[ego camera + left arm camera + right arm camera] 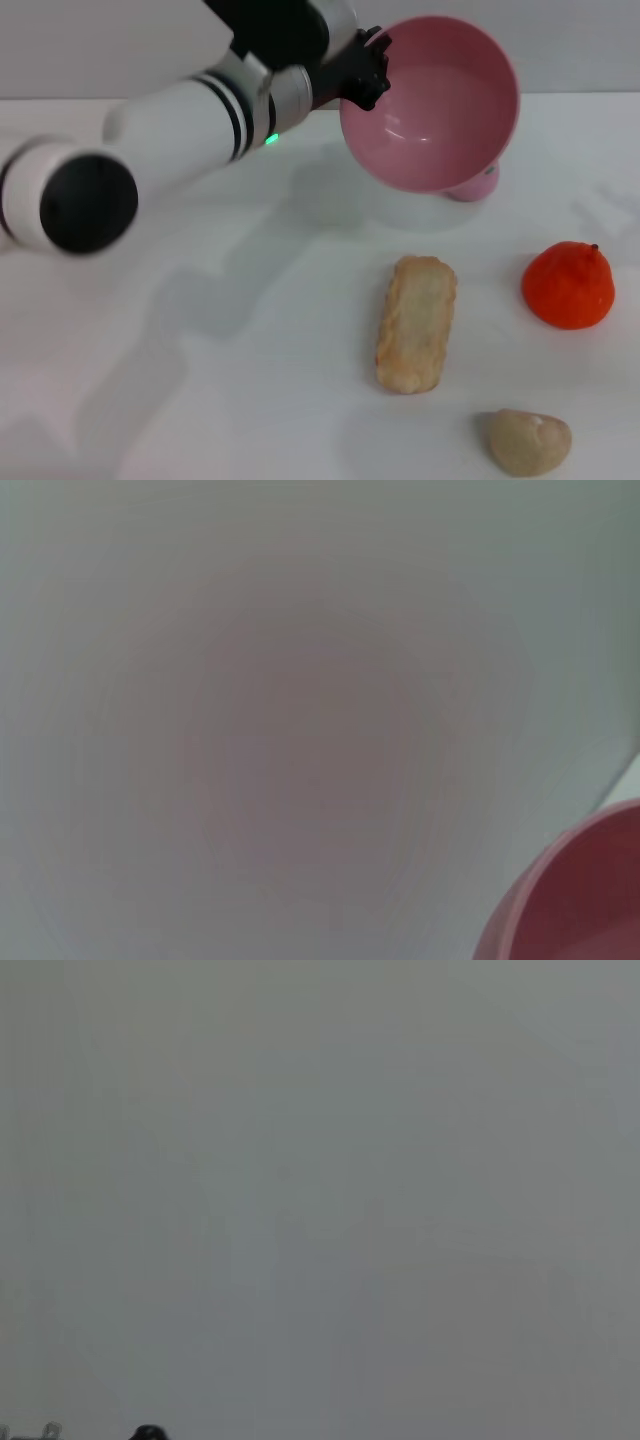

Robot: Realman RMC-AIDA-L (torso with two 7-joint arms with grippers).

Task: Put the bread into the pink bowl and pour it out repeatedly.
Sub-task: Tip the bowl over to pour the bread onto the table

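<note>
- Behind the tipped pink bowl (430, 105) a small pink thing (478, 185) peeks out, mostly hidden, so I cannot tell what it is.
- From the left wrist view only a bit of the bowl's rim (575, 900) shows; the rest is a grey blur.
- From the right wrist view almost nothing shows, and the right arm is nowhere to be seen.
- Up in the air, the left gripper (365, 75) pinches the bowl's rim and holds it tilted, its mouth facing us.
- Nothing is inside the bowl.
- Down on the white table (250, 400) the bread (416, 322) lies flat, tan side up, below the bowl.
- An orange fruit (568, 285) sits near its right, a beige lump (529, 441) further forward.
</note>
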